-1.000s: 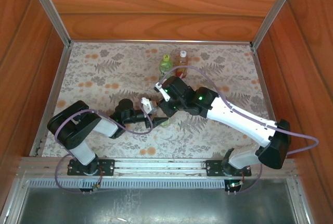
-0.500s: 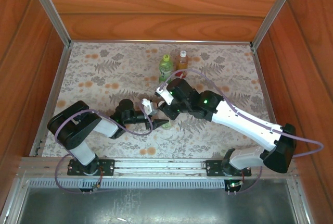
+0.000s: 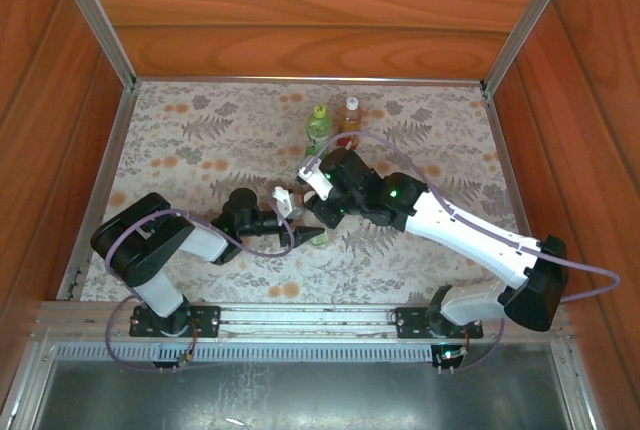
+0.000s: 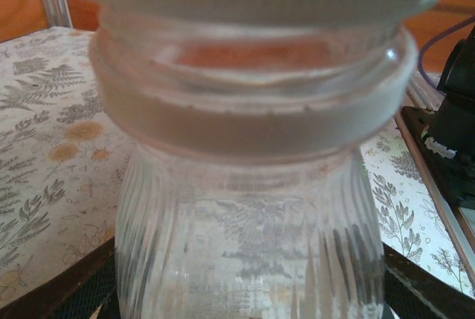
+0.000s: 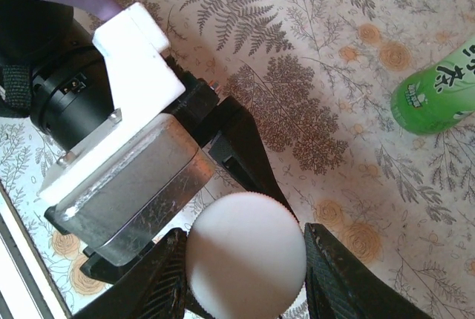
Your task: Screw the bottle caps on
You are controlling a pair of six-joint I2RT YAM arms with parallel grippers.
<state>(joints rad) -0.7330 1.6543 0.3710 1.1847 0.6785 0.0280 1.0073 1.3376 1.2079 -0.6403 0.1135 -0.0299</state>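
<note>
A clear ribbed bottle [image 4: 249, 237] stands upright near the table's middle, and my left gripper [image 3: 303, 234] is shut on its body, its dark fingers [image 4: 67, 282] at either side. A white bottle cap [image 5: 245, 256] sits on top of the bottle's neck [image 4: 249, 119]. My right gripper [image 5: 245, 267] is shut on that cap from above, with black fingers [image 5: 338, 274] against its ribbed rim. In the top view my right gripper [image 3: 318, 212] hangs right over the clear bottle [image 3: 318, 238]. A green bottle [image 3: 318, 125] and an amber bottle [image 3: 350, 115] stand capped at the back.
The flowered tablecloth [image 3: 200, 150] covers the table between wooden walls and a metal frame [image 3: 100, 20]. The green bottle [image 5: 434, 89] is just beyond my right gripper, toward the back. My left arm's white camera mount [image 5: 137, 74] lies just beside the cap.
My right arm's elbow has swung outward to the right and its wrist has turned about the cap. The left gripper and the clear bottle have stayed in place.
</note>
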